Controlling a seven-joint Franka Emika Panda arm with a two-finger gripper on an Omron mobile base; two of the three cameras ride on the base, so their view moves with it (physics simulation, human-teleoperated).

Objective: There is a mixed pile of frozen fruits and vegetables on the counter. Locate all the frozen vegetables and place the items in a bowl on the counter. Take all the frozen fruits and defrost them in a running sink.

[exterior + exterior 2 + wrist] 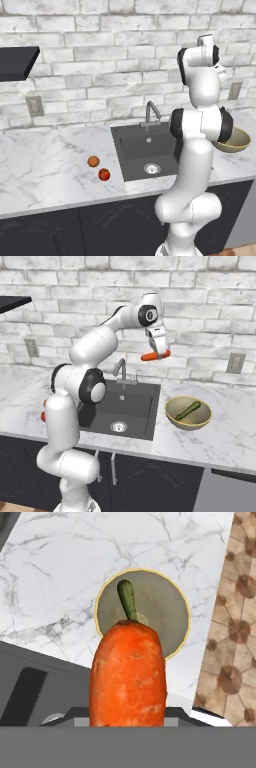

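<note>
My gripper (159, 354) hangs high above the counter, between the sink and the bowl, shut on the orange carrot (155, 355). In the hand view the carrot (128, 674) looms large in front of the bowl (165, 602) far below. The green stick (188, 410) lies inside the tan bowl (173, 411), right of the black sink (135, 406). The stick (127, 600) also shows in the hand view. Left of the sink (132, 150) the dull orange ball (93, 161) and the red ball (104, 174) rest on the marble counter (45, 165).
A curved grey faucet (151, 112) stands behind the basin. Wall outlets (234, 362) sit on the brick wall. A dark shelf (17, 61) juts out at upper left. My arm hides the left part of the bowl (237, 142) in the left base view. Tiled floor (235, 612) lies beyond the counter edge.
</note>
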